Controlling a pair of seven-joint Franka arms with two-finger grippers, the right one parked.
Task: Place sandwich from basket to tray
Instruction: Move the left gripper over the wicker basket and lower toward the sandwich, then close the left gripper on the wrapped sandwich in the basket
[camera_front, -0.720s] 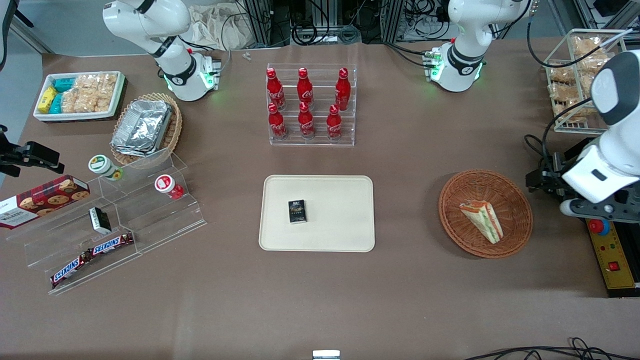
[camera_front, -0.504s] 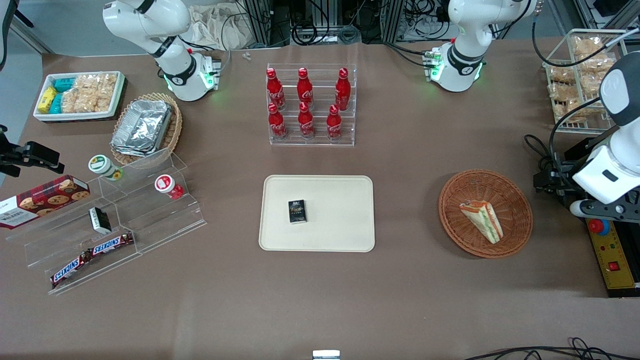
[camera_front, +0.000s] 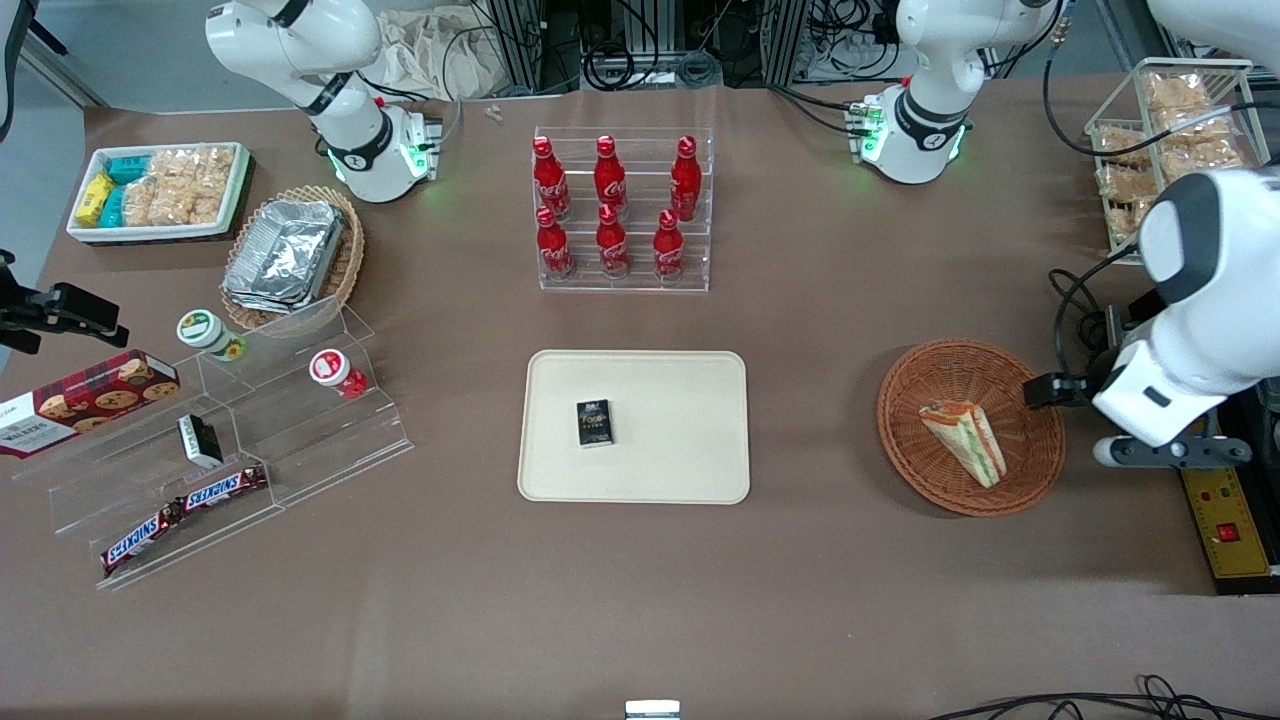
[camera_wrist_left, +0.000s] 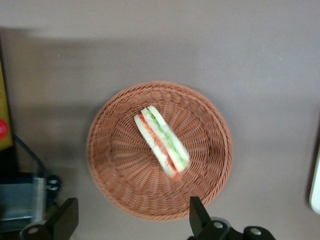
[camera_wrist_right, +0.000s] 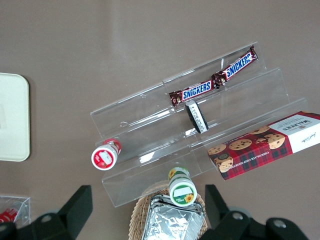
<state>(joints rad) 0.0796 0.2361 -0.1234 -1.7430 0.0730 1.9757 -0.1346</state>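
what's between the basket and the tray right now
Only bare brown tabletop, as the front view shows: nothing lies between the basket holding the sandwich and the tray. The gripper hangs open above the basket.

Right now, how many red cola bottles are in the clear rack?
6. Upper step. Lower step, nearer the front camera. None seem hidden. The gripper, open, hovers above the basket.

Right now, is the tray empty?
No, a small black box lies on the cream tray, while the sandwich sits in the basket with the open pincer above it.
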